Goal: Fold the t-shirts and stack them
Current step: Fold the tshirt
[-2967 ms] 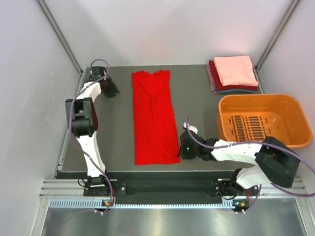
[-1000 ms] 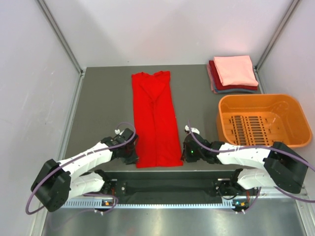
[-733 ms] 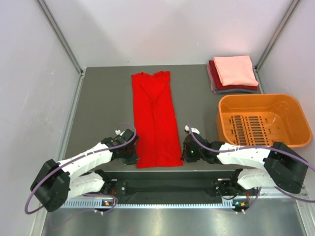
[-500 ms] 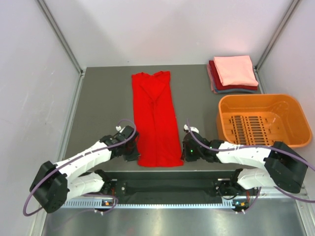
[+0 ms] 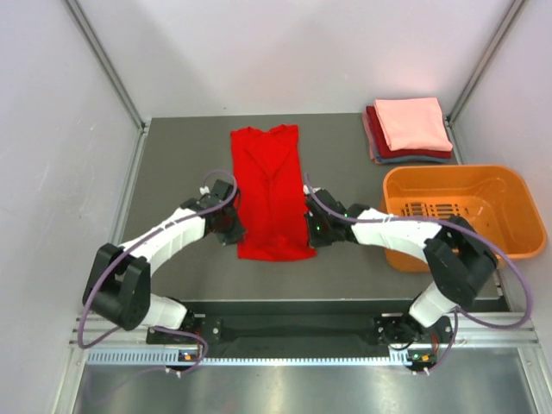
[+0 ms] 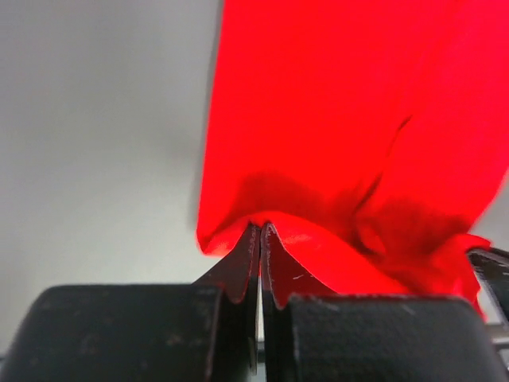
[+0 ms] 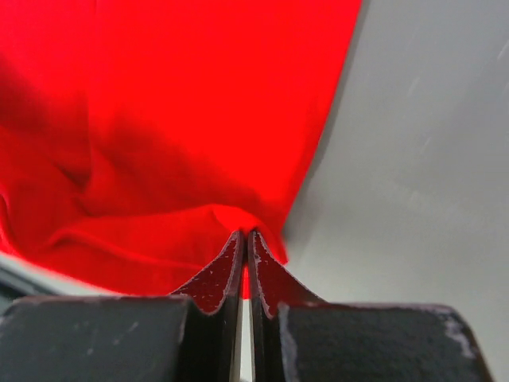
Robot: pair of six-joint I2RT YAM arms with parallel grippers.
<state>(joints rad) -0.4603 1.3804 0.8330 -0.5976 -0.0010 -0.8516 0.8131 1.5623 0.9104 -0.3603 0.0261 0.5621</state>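
left gripper (image 5: 229,226) and right gripper (image 5: 316,229) each pinch a near corner of the bright red t-shirt (image 5: 269,172), a narrow strip in the middle of the table (image 5: 181,172). folded t-shirts (image 5: 412,128) sit stacked far right. this one looks mid-fold, its stacking not yet done.

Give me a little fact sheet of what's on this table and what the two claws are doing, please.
Shirt in work: red t-shirt, lying lengthwise mid-table
Left side: left gripper shut on the shirt's near left corner
Right side: right gripper shut on the shirt's near right corner
Finished pile: folded stack at the far right, salmon-pink on top
Container: orange basket just nearer than the stack, looks empty
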